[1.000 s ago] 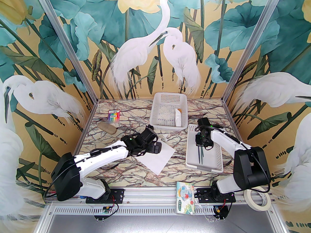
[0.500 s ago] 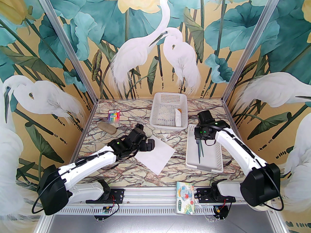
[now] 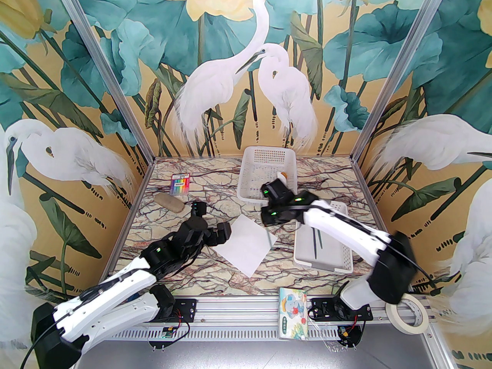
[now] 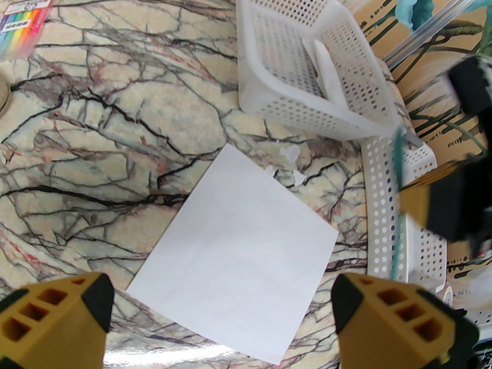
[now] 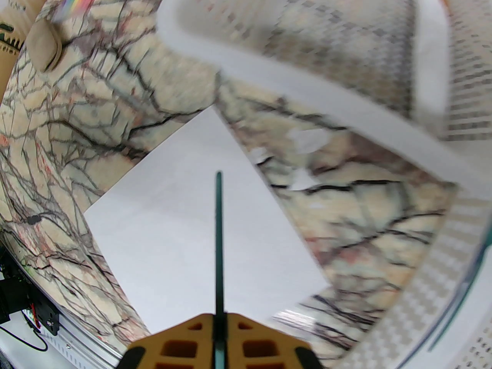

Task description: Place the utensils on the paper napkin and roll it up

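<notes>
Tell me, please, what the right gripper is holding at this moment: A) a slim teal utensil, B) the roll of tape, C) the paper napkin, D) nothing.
A: in the right wrist view, the right gripper is shut on a slim teal utensil that juts out over the paper napkin.

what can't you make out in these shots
held utensil, right wrist view: seen edge-on, with its near end buried between the fingers, so fork or spoon is unclear.
two other utensils in the near basket, top view: the right arm covers their far ends.
far basket, right wrist view: motion blur smears it and the white wrapped thing inside.
</notes>
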Available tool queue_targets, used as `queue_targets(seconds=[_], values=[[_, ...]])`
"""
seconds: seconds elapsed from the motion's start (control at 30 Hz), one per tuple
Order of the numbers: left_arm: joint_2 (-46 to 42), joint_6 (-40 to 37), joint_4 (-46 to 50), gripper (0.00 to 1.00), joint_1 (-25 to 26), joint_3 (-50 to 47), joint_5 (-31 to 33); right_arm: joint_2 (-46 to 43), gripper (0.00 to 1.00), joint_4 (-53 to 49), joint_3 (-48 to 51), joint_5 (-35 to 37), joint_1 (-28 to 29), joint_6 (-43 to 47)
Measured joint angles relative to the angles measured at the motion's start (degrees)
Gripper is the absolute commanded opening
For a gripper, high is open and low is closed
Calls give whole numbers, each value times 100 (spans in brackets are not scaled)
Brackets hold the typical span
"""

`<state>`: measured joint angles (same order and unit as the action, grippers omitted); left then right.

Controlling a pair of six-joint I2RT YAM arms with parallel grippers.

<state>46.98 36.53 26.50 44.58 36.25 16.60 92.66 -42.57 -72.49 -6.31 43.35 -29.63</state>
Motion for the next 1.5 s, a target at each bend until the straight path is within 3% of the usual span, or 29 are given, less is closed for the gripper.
queue_targets(seconds=[0.5, 1.5], values=[[-46, 125, 70, 99, 0, -164, 63, 1386, 12, 1051, 0, -428, 278, -623], [149, 122, 20, 99, 0, -164, -44, 1987, 14, 1340, -227, -503, 278, -839]])
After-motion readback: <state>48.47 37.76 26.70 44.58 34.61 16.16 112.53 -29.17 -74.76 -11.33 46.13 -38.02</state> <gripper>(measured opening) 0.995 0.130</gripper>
